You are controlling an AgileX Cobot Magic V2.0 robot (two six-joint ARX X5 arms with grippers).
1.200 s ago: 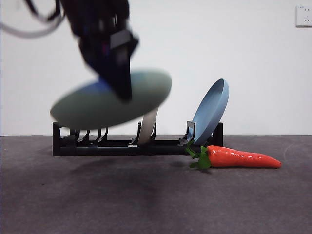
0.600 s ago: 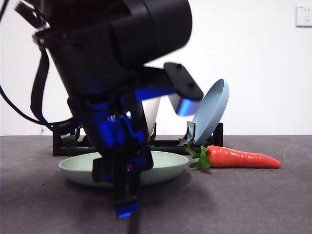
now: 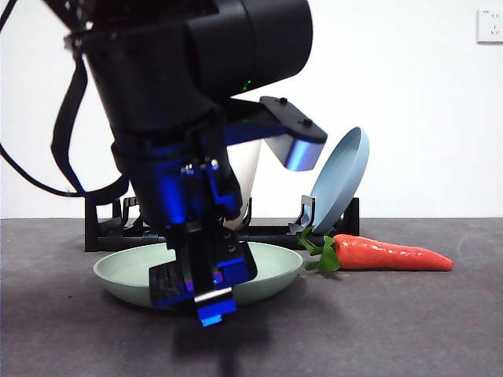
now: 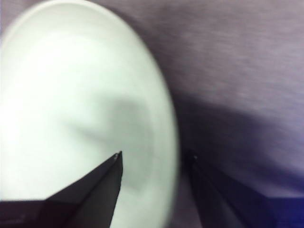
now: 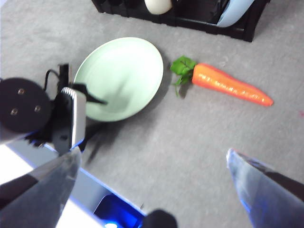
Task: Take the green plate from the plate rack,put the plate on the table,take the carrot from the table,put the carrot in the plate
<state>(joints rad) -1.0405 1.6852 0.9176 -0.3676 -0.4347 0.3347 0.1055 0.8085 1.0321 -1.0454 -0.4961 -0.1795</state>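
The green plate [image 3: 271, 267] lies flat on the table [image 3: 393, 330] in front of the plate rack [image 3: 267, 233]. My left gripper [image 3: 206, 302] is low at the plate's near rim. In the left wrist view its jaws stand apart on either side of the rim of the plate [image 4: 71, 95], one over the plate and one over the table. The carrot [image 3: 385, 255] lies on the table to the right of the plate, leaves toward it. My right gripper [image 5: 152, 166] is open and empty, high above the table, looking down on the plate [image 5: 123, 71] and the carrot [image 5: 228, 84].
A blue plate [image 3: 342, 177] leans in the rack's right end. A cream-white plate [image 3: 245, 169] stands in the rack's middle, mostly behind the left arm. The rack [image 5: 199, 19] runs along the back of the table.
The plate came down from the air to the table one second ago. Since half a second ago the left gripper has risen slightly at the rim; the plate lies still.
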